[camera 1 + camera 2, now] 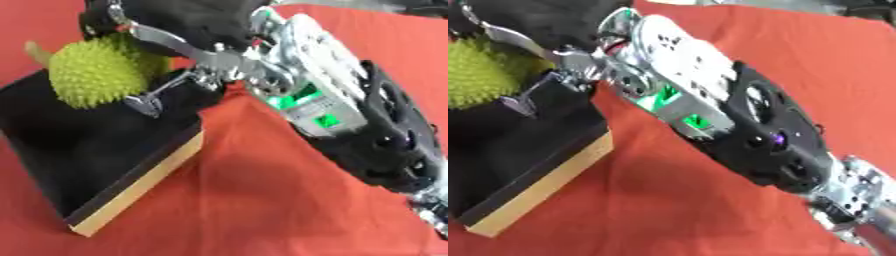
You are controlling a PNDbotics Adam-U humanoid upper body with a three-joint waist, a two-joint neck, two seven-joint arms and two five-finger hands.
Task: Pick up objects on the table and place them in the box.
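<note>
We are at the placing step: our right hand [166, 30] reaches in from four o'clock, fingers curled around the spiky green ball [101, 72] over the black box [96, 150] on the red counter [262, 200]. Next we judge a release is called for.

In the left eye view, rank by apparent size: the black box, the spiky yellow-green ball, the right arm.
1. Right arm, though nearness to the camera enlarges it.
2. Black box.
3. Spiky yellow-green ball, held over the box by the right hand.
</note>
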